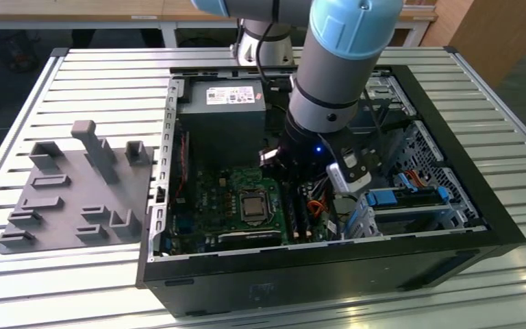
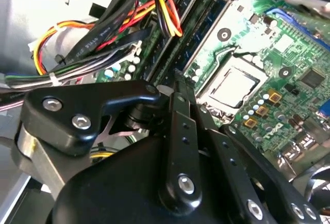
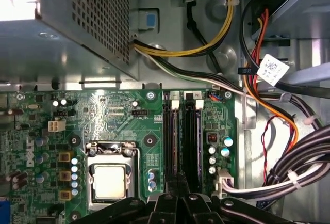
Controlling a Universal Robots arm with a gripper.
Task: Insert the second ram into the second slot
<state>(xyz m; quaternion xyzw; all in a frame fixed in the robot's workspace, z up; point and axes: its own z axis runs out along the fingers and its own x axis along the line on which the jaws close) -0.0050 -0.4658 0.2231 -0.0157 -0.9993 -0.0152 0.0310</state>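
The open computer case (image 1: 482,205) lies on the slatted table with my arm reaching down into it. Two long dark memory slots (image 3: 172,136) (image 3: 192,136) run side by side next to the processor socket (image 3: 109,180), with white latches at their far ends. My gripper (image 3: 175,184) stands over the middle of these slots, its black fingers drawn together. In the second wrist view the gripper (image 2: 177,77) has its tips right down at the slots (image 2: 191,22). The exterior view has the gripper (image 1: 304,179) above the slots (image 1: 304,221). The second ram is hidden.
The grey power supply (image 1: 222,116) sits behind the motherboard (image 1: 217,199). Bundles of black, orange and yellow cables (image 3: 278,110) cross close beside the slots. Drive bays with light-blue clips (image 1: 409,199) fill the case's right side. A grey fixture block (image 1: 71,185) lies left of the case.
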